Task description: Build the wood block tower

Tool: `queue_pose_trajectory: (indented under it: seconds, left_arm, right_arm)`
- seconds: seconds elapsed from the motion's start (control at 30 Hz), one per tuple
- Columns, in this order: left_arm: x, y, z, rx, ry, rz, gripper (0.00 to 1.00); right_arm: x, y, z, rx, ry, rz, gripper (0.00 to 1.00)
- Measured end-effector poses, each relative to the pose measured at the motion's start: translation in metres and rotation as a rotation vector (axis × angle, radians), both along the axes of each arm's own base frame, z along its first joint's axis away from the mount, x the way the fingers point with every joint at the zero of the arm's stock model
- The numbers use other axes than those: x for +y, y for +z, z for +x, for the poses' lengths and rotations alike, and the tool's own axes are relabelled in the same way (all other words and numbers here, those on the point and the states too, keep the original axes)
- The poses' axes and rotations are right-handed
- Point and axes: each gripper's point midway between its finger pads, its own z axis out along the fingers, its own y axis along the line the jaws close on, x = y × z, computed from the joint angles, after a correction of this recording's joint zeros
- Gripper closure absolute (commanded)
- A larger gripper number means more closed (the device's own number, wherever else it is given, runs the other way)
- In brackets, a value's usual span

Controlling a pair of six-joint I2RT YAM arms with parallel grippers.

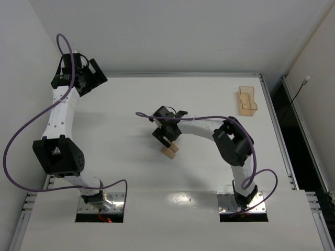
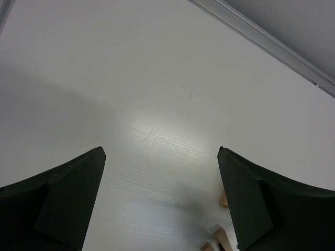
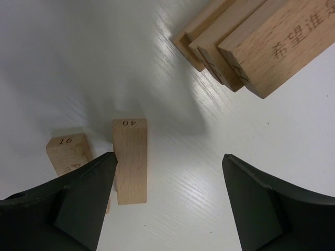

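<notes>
Right fingers (image 3: pixel 73 209): spread wide, gripping nothing, low over the surface (image 1: pixel 199 172).
- Block marked 40 (image 3: pixel 130 159) lies flat on the surface. Its near end sits just inside the tip of the finger on the left of the wrist view. Whether it touches that finger cannot be told.
- Block marked 16 (image 3: pixel 67 149) lies just beside block 40, on the outer side. Its near end is hidden behind the same finger.
- The tower (image 3: pixel 251 47) is ahead of the fingers, beyond the tip of the other finger. Several bars are packed face to face, and the nearest one has printed characters. It is well apart from the two loose blocks.
- Top view: the tan blocks show as a small cluster right at the fingertips.

Left fingers (image 2: pixel 63 204): also wide apart, gripping nothing, with bare surface between them. The arm is out at the far left corner, well apart from the blocks.

Orange tray (image 1: pixel 247 100): far right of the surface, well away from both sets of fingers.
</notes>
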Motion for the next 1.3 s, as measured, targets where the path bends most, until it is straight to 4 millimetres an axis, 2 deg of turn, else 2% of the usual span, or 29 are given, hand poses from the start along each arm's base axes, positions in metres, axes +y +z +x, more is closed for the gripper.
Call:
queue_pose_trajectory:
  seconds: [0.23,0.37,0.53,0.7,0.87,1.3]
  left_arm:
    - [0.0,0.0,0.0,0.0,-0.001,-0.001,0.13]
    - [0.0,-0.001,0.0,0.0,-0.002,-0.002,0.13]
    - [0.0,-0.001,0.001,-0.002,-0.002,-0.002,0.13]
    - [0.002,-0.002,0.0,0.0,0.004,-0.002,0.13]
    - [0.003,-0.002,0.0,0.0,0.006,-0.002,0.13]
    - [0.003,-0.002,0.0,0.0,0.006,-0.002,0.13]
  right_arm:
    - [-0.005,0.001,-0.004,-0.002,-0.002,-0.004,0.27]
    - [-0.011,0.001,-0.021,0.007,0.02,-0.022,0.39]
    - [-0.005,-0.001,-0.034,0.024,0.059,-0.021,0.42]
    - [-0.002,-0.002,-0.038,0.037,0.074,-0.014,0.43]
    - [-0.005,-0.004,-0.044,0.049,0.085,-0.018,0.52]
    - [-0.007,-0.009,-0.055,0.083,0.101,-0.01,0.56]
